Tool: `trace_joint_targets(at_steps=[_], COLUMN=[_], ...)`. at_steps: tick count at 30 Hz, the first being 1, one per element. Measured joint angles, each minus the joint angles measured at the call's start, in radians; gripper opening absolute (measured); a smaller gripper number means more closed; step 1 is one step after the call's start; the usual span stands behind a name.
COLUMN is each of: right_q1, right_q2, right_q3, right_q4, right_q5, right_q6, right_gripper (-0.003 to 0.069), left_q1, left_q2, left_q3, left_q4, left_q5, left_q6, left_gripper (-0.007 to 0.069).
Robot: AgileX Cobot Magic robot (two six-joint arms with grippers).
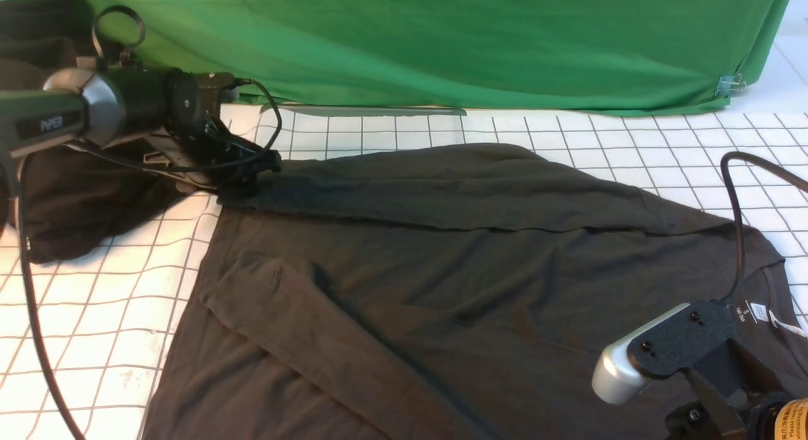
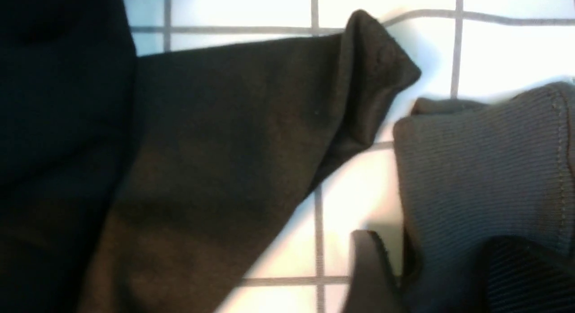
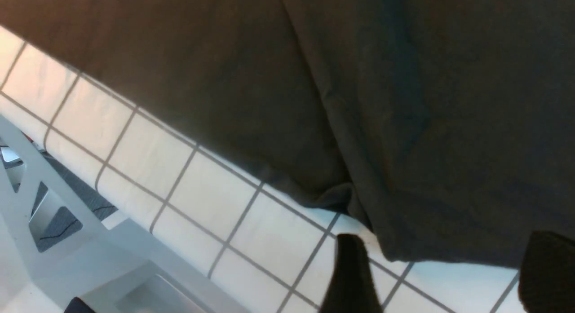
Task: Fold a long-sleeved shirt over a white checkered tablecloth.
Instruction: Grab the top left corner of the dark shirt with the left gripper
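My left gripper [image 1: 249,175] brackets the ribbed cuff [image 2: 476,160]; whether it pinches, I cannot tell. My right gripper [image 3: 449,259] stands spread at the edge of the long-sleeved shirt [image 1: 442,269]. It is dark charcoal-brown and lies flat on the white checkered tablecloth [image 1: 95,314], one sleeve across its body. A green cloth [image 1: 442,42] hangs behind.

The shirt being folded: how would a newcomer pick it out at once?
On the white checkered tablecloth, before the green cloth, the shirt is the large dark garment spread across the middle. Unlike the dark bundle at the left edge, it shows a round neck with a small white label.
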Motion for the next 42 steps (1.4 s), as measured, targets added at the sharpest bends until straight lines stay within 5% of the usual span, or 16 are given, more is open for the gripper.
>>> trace_joint_targets(at_steps=[6,20,31,34,39,42], right_q1=[0.0,0.0,0.0,0.0,0.0,0.0], right_q2=[0.0,0.0,0.0,0.0,0.0,0.0], right_q3=[0.0,0.0,0.0,0.0,0.0,0.0], right_q4=[0.0,0.0,0.0,0.0,0.0,0.0], right_q5=[0.0,-0.003,0.008,0.008,0.008,0.005], right_q6=[0.0,0.0,0.001,0.001,0.001,0.003], right_gripper=[0.0463,0.0463,0.0463,0.0463,0.0463,0.0463], left_q1=[0.0,0.0,0.0,0.0,0.0,0.0], left_q2=[-0.045,-0.078,0.02,0.021,0.022,0.022], left_q3=[-0.023,-0.081,-0.082,-0.082,-0.083,-0.083], left_q4=[-0.004,-0.019,-0.019,-0.018,-0.019,-0.019], left_q5=[0.061,0.126,0.13,0.13,0.13,0.13], left_q6=[0.003,0.052,0.134,0.134,0.163,0.172], left_gripper=[0.0029,0.0028,0.0231,0.0223,0.0057,0.002])
